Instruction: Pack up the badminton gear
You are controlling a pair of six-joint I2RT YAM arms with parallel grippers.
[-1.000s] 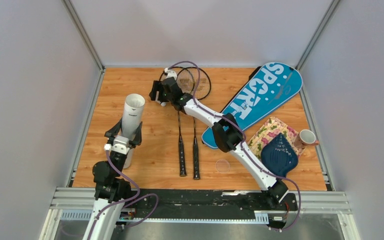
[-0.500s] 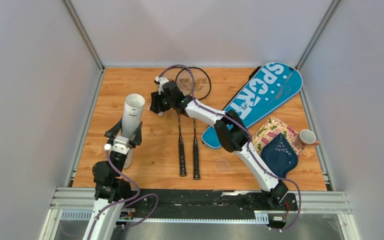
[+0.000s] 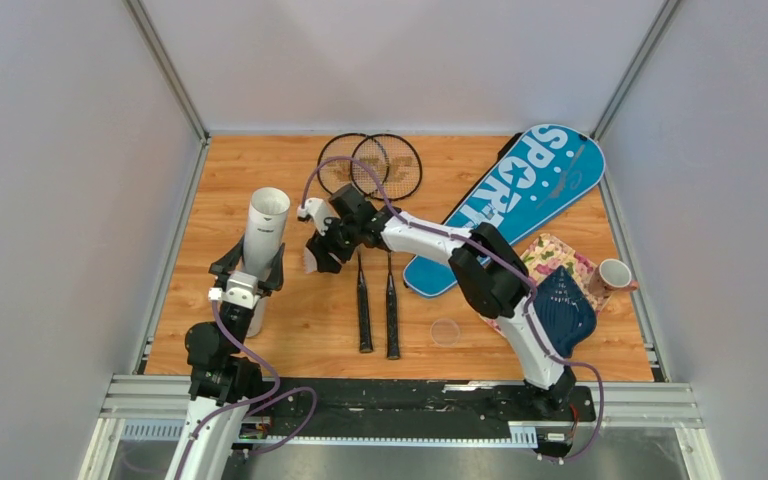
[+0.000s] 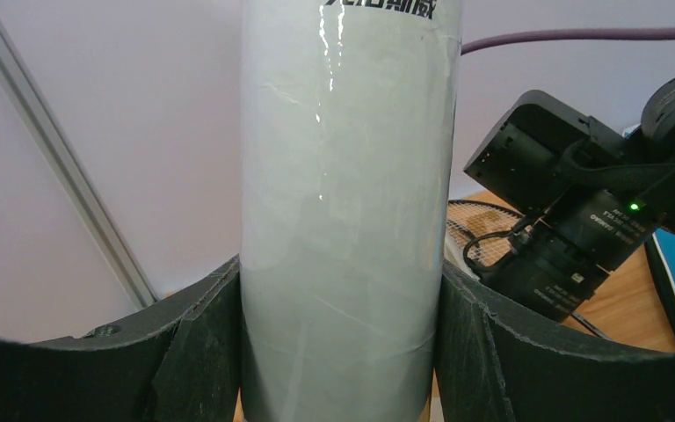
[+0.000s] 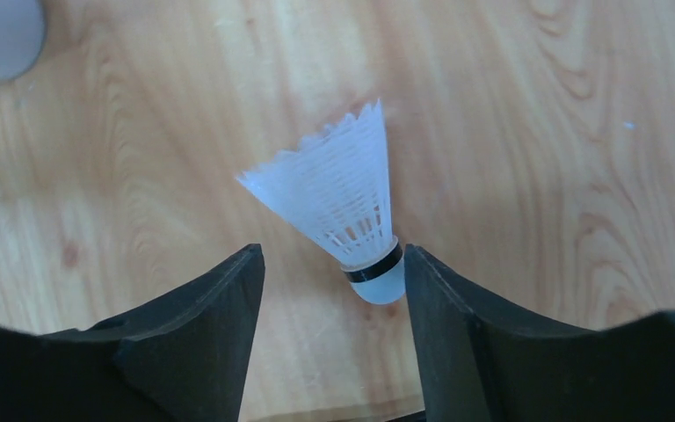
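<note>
My left gripper (image 3: 248, 272) is shut on the long white tube (image 3: 263, 235), which stands tilted at the left with its open end up. The tube fills the left wrist view (image 4: 347, 220) between the jaws of that gripper (image 4: 341, 290). My right gripper (image 3: 317, 256) is open over bare wood right of the tube. In the right wrist view its jaws (image 5: 334, 264) stand wide apart. A white feather shuttlecock (image 5: 343, 193) lies between them, its cork against the right finger; it also shows from above (image 3: 310, 263). Two black rackets (image 3: 390, 165) lie side by side. The blue "SPORT" cover (image 3: 520, 195) lies to the right.
A floral cloth (image 3: 535, 258), a dark blue shell-shaped object (image 3: 558, 312) and a cup (image 3: 612, 275) sit at the right. A small clear disc (image 3: 445, 331) lies near the racket handles (image 3: 392, 318). Walls close in the table on three sides.
My right gripper has moved from the racket heads toward me and slightly left, and the shuttlecock has come along at its tips. The left gripper and tube have not moved.
</note>
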